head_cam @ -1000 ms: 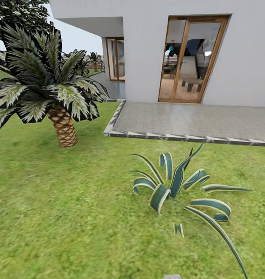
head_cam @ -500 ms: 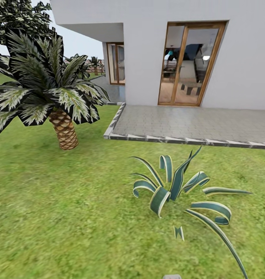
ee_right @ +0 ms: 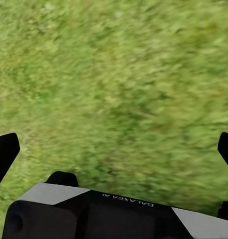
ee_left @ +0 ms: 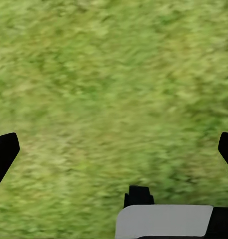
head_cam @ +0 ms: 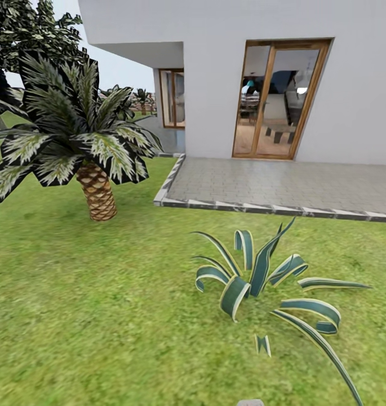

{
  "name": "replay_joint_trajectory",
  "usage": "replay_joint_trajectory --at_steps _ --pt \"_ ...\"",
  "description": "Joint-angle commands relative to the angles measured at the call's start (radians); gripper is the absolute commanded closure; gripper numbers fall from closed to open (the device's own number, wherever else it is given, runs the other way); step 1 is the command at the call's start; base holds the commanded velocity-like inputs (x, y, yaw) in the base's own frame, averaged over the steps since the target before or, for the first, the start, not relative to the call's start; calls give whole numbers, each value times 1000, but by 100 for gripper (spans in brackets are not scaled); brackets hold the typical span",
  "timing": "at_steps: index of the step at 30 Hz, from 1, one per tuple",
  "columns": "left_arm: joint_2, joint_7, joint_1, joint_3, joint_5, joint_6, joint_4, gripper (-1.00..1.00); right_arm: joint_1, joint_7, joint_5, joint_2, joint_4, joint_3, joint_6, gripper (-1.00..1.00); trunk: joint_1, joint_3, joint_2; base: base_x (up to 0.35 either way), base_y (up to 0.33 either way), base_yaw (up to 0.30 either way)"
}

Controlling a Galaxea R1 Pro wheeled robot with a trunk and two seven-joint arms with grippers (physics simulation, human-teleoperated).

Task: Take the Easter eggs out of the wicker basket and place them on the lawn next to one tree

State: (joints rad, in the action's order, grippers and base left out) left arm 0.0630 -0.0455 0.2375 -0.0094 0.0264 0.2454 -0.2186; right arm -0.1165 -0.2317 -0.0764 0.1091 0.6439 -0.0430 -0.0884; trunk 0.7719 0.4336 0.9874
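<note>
Hanging over bare grass, the left gripper (ee_left: 114, 149) has its two black fingertips (ee_left: 4, 152) far apart at the frame edges of its wrist view, nothing between them. Right gripper (ee_right: 114, 149) same: fingertips (ee_right: 4, 154) spread wide, nothing held, grass below; the grey-and-black housing marked GALAXEA sits in the foreground of that view.

Outward, head view: the lawn (head_cam: 91, 316) runs ahead. Striped agave-like plant (head_cam: 260, 282) at about 1 o'clock, close in. Palm (head_cam: 97, 192) with scaly brown trunk at 10 o'clock, further out. Grey paved patio (head_cam: 283, 183) and white house (head_cam: 243, 84) with wood-framed glass door (head_cam: 274, 98) from 12 to 2 o'clock. Dark speckled foliage (head_cam: 29, 34) at 10–11 o'clock behind the palm, possibly the pale-trunked tree, but no trunk is visible, so not confirmed.

Key relation for the coming move: undetermined. Wicker basket and eggs are not located in these frames, so their bearing from either gripper, and which arm is nearer, cannot be told. Judgement: robot in transit or searching; task not visibly started; next need is to bring the basket into view.

View comparison: wrist views give the gripper state and blurred turf; the head view gives the layout of the garden.
</note>
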Motion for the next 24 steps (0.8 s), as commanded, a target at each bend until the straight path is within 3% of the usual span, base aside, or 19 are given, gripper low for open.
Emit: replay_joint_trajectory --at_steps 1,24 --pt "0 -2 1 -1 3 3 -1 -100 0 -1 -8 0 2 -1 -7 -100 0 -1 1 0 0 77" --pt "0 -5 0 -3 3 3 -8 -100 0 -1 -8 0 2 0 -7 -100 0 -37 1 -3 0 76"
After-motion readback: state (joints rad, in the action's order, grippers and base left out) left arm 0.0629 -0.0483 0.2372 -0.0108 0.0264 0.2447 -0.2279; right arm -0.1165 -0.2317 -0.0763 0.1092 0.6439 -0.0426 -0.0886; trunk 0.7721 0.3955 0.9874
